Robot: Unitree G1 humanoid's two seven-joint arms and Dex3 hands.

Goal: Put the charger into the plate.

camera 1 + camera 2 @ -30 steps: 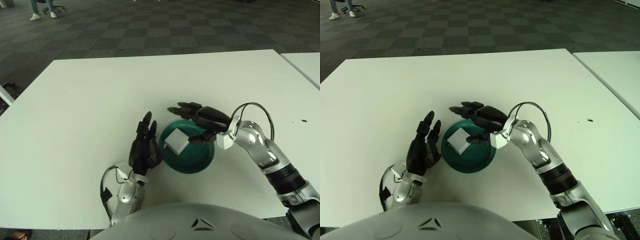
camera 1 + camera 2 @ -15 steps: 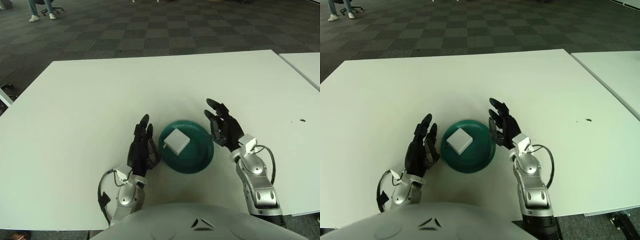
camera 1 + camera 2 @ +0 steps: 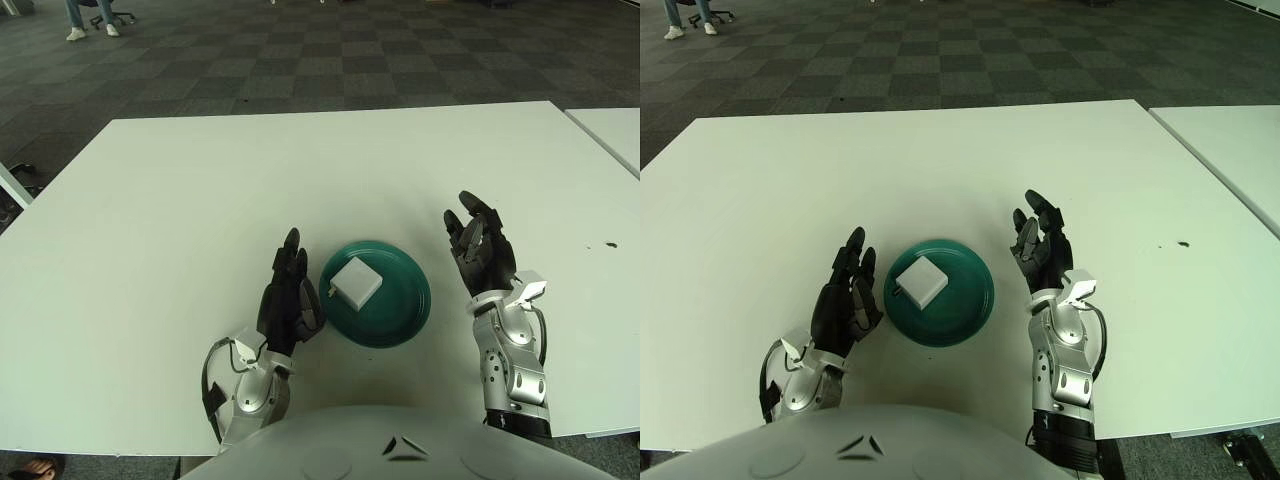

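A white square charger (image 3: 355,283) lies in the dark green plate (image 3: 398,315) on the white table near the front edge. My right hand (image 3: 478,248) is open and empty, raised with fingers pointing up, just right of the plate and apart from it. My left hand (image 3: 288,296) is open and empty, raised just left of the plate's rim.
The white table (image 3: 200,200) stretches wide around the plate. A second white table (image 3: 610,130) stands at the right, with a gap between. A small dark speck (image 3: 610,244) lies at the right of my table. Checkered carpet floor lies beyond.
My right hand has left the plate, swung back to the right and turned upright, open and empty. The charger stays in the plate. The left hand has barely moved.
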